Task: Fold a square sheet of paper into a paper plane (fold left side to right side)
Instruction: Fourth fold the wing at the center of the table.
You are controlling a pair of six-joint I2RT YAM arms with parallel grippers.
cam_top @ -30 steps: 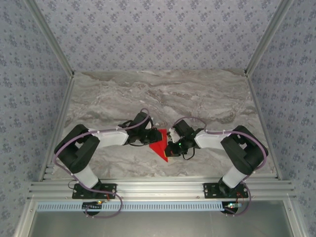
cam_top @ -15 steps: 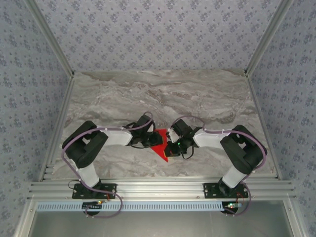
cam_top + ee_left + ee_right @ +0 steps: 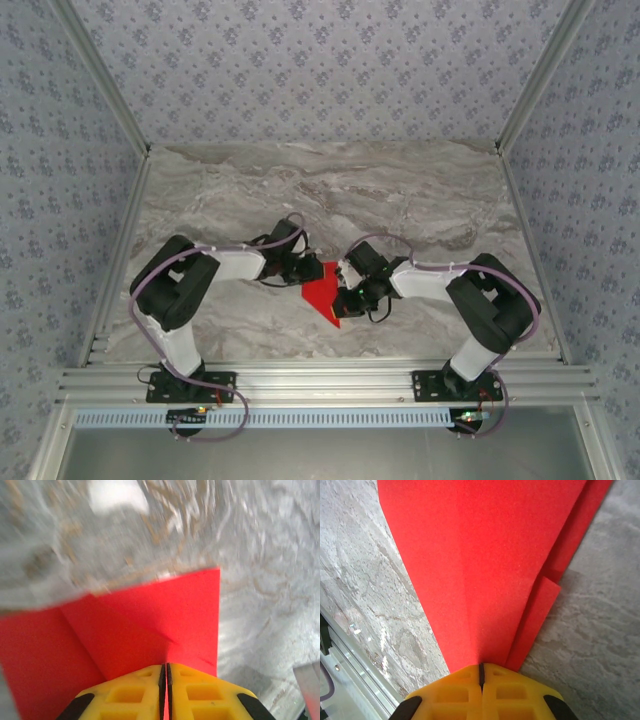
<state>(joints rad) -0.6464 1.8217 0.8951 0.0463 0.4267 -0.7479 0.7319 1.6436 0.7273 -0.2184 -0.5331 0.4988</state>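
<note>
On the marble table (image 3: 420,200), by the middle of its near edge, the creased red paper sheet (image 3: 322,293) lies with its long axis far-to-near and its tip toward the near edge, while the left gripper (image 3: 166,666) moves its closed fingers over it, seemingly pressing the crease, and the right gripper (image 3: 481,666) holds it steady.

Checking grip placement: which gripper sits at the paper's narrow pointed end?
The right gripper: the red paper tapers toward it, whereas the left gripper meets a wider, creased part.
</note>
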